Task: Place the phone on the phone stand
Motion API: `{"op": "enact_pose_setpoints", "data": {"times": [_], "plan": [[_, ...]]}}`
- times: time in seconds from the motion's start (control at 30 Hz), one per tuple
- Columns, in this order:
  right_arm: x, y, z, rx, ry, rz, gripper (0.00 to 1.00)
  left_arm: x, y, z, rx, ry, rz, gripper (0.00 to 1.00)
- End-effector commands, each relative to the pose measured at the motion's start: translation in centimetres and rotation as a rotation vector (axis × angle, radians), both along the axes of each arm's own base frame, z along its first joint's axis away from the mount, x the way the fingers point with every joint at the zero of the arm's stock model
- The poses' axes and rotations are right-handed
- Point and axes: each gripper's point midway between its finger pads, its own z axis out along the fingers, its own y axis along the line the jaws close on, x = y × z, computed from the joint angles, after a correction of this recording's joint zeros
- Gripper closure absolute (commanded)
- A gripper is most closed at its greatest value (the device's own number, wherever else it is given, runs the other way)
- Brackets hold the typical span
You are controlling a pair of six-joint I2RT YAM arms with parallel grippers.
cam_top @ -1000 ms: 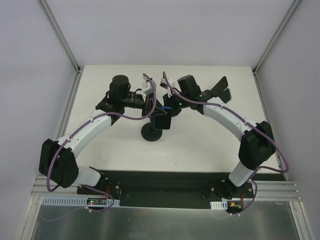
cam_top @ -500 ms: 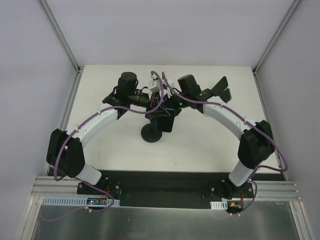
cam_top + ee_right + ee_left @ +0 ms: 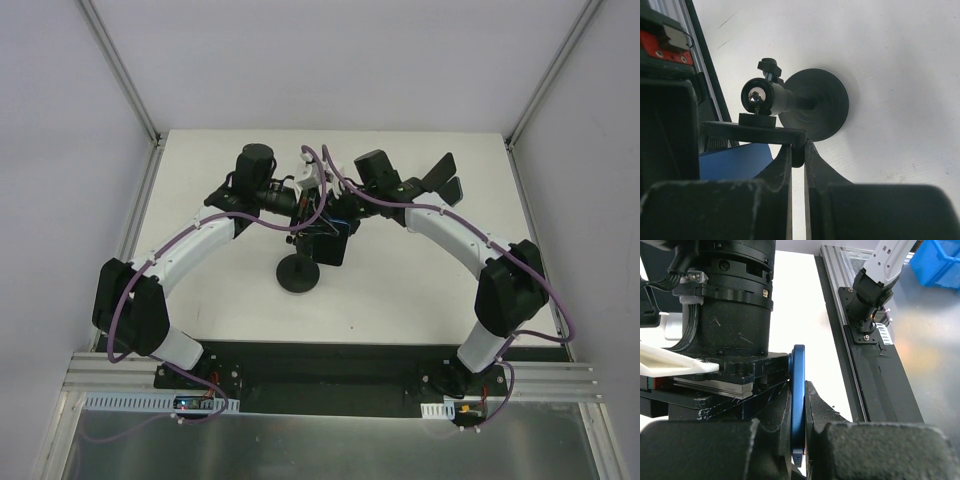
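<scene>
Top view: both arms are seen meeting above the middle of the table (image 3: 430, 290). The round base (image 3: 298, 275) of the phone stand (image 3: 815, 105) is seen on the table, but neither grasp can be resolved there.

Left wrist view: the left end effector (image 3: 799, 395) is clamped on the blue phone (image 3: 798, 365), which is held edge-on, off the table.

Right wrist view: the right end effector (image 3: 797, 150) is closed on the stand's cradle plate (image 3: 755, 131). The phone's blue face is seen just beside the plate.
</scene>
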Motion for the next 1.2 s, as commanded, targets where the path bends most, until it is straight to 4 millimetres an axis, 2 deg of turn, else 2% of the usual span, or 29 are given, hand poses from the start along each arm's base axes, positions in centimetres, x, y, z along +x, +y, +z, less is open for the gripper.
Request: {"op": "enact_pose_setpoints", "data": {"times": [0.0, 0.13, 0.23, 0.27, 0.3, 0.33, 0.4, 0.43, 0.5, 0.6, 0.63, 0.67, 0.7, 0.73, 0.77, 0.8, 0.83, 0.87, 0.9, 0.93, 0.97, 1.03, 1.1, 1.17], "plan": [[-1.5, 1.4, 5.0, 0.133, -0.044, 0.119, 1.0, 2.0, 0.6, 2.0, -0.023, -0.14, 0.059, 1.0], [-1.2, 0.8, 4.9, 0.124, -0.054, 0.093, 1.0, 2.7, 1.5, 1.3, 0.015, -0.158, 0.13, 1.0], [-0.5, 0.4, 4.9, 0.1, -0.07, 0.034, 1.0, 4.9, 2.9, 0.2, 0.09, -0.18, 0.307, 1.0], [-0.4, 0.3, 4.9, 0.098, -0.078, 0.023, 0.99, 5.3, 3.3, 0.5, 0.095, -0.203, 0.353, 1.0], [-0.2, 0.0, 4.6, 0.087, -0.08, -0.002, 1.0, 6.7, 4.1, 0.1, 0.128, -0.224, 0.451, 1.0], [0.5, 0.0, 4.6, 0.083, -0.093, -0.047, 1.0, 6.8, 4.5, -0.6, 0.139, -0.217, 0.482, 1.0], [0.5, -0.2, 4.3, 0.079, -0.095, -0.064, 1.0, 6.6, 4.8, 0.2, 0.115, -0.264, 0.499, 1.0], [0.6, -0.1, 4.5, 0.093, -0.099, -0.062, 1.0, 6.2, 4.8, -0.3, 0.109, -0.256, 0.496, 1.0], [0.4, 0.0, 4.4, 0.095, -0.091, -0.06, 0.99, 5.9, 4.9, 0.2, 0.092, -0.272, 0.495, 1.0], [0.5, -0.3, 4.4, 0.08, -0.095, -0.086, 1.0, 6.5, 5.4, 0.7, 0.095, -0.291, 0.543, 1.0], [1.4, -1.0, 4.0, 0.043, -0.112, -0.149, 1.0, 7.5, 6.0, 0.6, 0.106, -0.295, 0.618, 1.0], [1.9, -1.4, 4.0, 0.028, -0.098, -0.223, 1.0, 7.8, 6.5, 1.3, 0.096, -0.313, 0.67, 1.0], [2.3, -1.8, 4.5, 0.031, -0.11, -0.286, 1.0, 8.2, 7.2, 0.8, 0.107, -0.312, 0.728, 1.0], [4.0, -2.7, 4.0, -0.018, -0.179, -0.422, 1.0, 8.8, 7.5, 1.7, 0.071, -0.345, 0.78, 1.0], [4.5, -3.2, 3.9, -0.057, -0.216, -0.512, 1.0, 9.6, 8.6, 2.2, 0.071, -0.37, 0.881, 1.0], [3.9, -2.6, 4.1, -0.071, -0.22, -0.591, 0.99, 9.9, 9.2, 1.7, 0.081, -0.375, 0.932, 1.0], [5.5, -5.1, 3.8, -0.166, -0.297, -0.783, 1.0, 10.4, 9.8, 1.7, 0.086, -0.381, 0.992, 1.0], [5.6, -5.2, 4.0, -0.173, -0.311, -0.858, 0.99, 11.4, 11.1, 2.1, 0.09, -0.394, 1.103, 1.0], [4.8, -4.5, 3.9, -0.168, -0.309, -0.928, 0.99, 11.5, 11.2, 1.5, 0.086, -0.385, 1.145, 1.0], [4.9, -5.1, 4.0, -0.176, -0.329, -1.016, 1.0, 11.6, 11.3, 1.3, 0.066, -0.371, 1.17, 1.0], [4.6, -4.9, 3.7, -0.157, -0.32, -1.043, 1.0, 11.7, 11.0, 1.9, 0.021, -0.385, 1.177, 1.0], [3.6, -3.5, 4.4, -0.08, -0.305, -1.111, 1.0, 11.8, 10.8, 0.9, 0.034, -0.386, 1.209, 1.0], [2.1, -2.0, 4.8, -0.048, -0.302, -1.116, 1.0, 11.4, 10.1, 0.8, -0.003, -0.43, 1.202, 1.0], [1.6, -0.9, 5.5, 0.013, -0.282, -1.117, 1.0, 11.2, 9.4, 0.7, -0.033, -0.422, 1.176, 1.0]]}}
